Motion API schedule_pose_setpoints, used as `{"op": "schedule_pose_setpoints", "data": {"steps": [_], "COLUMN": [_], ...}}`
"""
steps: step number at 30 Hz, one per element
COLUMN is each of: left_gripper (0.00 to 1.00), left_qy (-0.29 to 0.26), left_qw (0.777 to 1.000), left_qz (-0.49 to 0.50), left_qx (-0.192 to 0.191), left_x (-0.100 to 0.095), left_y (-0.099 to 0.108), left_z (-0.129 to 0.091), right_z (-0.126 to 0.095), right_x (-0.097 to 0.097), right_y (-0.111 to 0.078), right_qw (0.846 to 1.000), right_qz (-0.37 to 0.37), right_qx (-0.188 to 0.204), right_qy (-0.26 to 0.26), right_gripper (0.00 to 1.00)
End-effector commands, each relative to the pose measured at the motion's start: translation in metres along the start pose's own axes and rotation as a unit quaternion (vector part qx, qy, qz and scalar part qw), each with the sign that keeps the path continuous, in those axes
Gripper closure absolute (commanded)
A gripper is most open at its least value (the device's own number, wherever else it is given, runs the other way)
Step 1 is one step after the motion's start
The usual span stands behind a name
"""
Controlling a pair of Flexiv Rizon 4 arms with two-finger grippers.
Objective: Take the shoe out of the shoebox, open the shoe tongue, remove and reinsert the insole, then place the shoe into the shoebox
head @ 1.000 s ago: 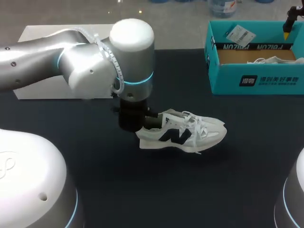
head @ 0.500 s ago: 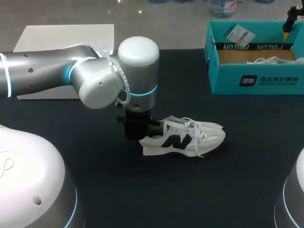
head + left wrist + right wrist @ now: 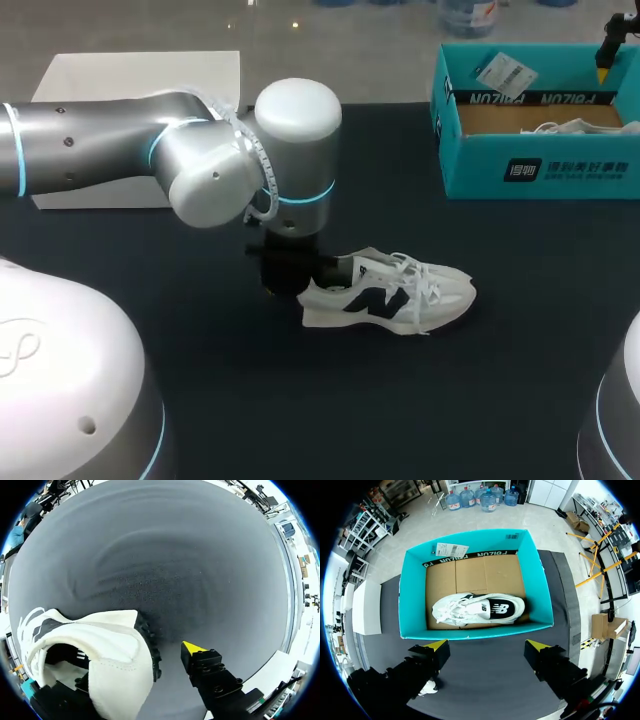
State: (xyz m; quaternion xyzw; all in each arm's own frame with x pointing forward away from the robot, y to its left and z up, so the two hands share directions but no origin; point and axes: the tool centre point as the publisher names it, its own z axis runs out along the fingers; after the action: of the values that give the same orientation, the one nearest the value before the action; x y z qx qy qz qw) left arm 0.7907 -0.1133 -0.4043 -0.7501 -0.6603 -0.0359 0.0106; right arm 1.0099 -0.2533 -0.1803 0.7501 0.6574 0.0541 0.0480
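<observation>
While shoe [image 3: 390, 295] sits on table [image 3: 300, 400], L gripper [image 3: 137, 662] open round heel [image 3: 145, 645]; R gripper [image 3: 485, 647] wide, empty, over shoebox [image 3: 475, 632].

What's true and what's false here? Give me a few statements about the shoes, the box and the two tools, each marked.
1. A white shoe stands on the dark table, outside the teal shoebox. True.
2. The shoebox is empty. False: a second shoe lies inside it.
3. The left tool is at the heel of the shoe on the table. True.
4. The right tool is shut on the shoebox's rim. False: it hangs open above the box, touching nothing.
</observation>
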Motion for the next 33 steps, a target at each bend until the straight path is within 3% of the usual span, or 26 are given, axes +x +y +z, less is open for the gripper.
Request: {"op": "schedule_pose_setpoints", "data": {"steps": [1, 10, 16, 20, 26, 30, 33], "left_gripper": [0.00, 0.00, 0.00, 0.00, 0.00, 0.00, 0.00], "left_qy": [-0.006, -0.043, -0.112, -0.182, -0.309, -0.346, -0.354], "left_qw": [1.000, 0.998, 0.985, 0.961, 0.898, 0.874, 0.872], "left_qz": [-0.002, -0.042, -0.125, -0.194, -0.301, -0.331, -0.324], "left_qx": [-0.002, 0.011, 0.049, 0.072, 0.086, 0.087, 0.096], "left_x": [0.004, 0.000, 0.014, 0.027, 0.048, 0.059, 0.066], "left_y": [-0.003, 0.005, 0.014, 0.016, 0.020, 0.021, 0.024], "left_z": [-0.016, -0.068, -0.100, -0.119, -0.146, -0.163, -0.172], "right_z": [0.000, 0.000, 0.000, 0.000, 0.000, 0.000, 0.000], "right_x": [0.000, 0.000, 0.000, 0.000, 0.000, 0.000, 0.000], "right_y": [0.000, 0.000, 0.000, 0.000, 0.000, 0.000, 0.000], "right_qw": [1.000, 1.000, 1.000, 1.000, 1.000, 1.000, 1.000], "right_qz": [0.001, 0.001, 0.001, 0.001, 0.001, 0.001, 0.001], "right_qx": [0.000, 0.000, 0.000, 0.000, 0.000, 0.000, 0.000], "right_qy": [-0.001, -0.001, -0.001, -0.001, -0.001, -0.001, -0.001], "right_gripper": [0.00, 0.00, 0.00, 0.00, 0.00, 0.00, 0.00]}}
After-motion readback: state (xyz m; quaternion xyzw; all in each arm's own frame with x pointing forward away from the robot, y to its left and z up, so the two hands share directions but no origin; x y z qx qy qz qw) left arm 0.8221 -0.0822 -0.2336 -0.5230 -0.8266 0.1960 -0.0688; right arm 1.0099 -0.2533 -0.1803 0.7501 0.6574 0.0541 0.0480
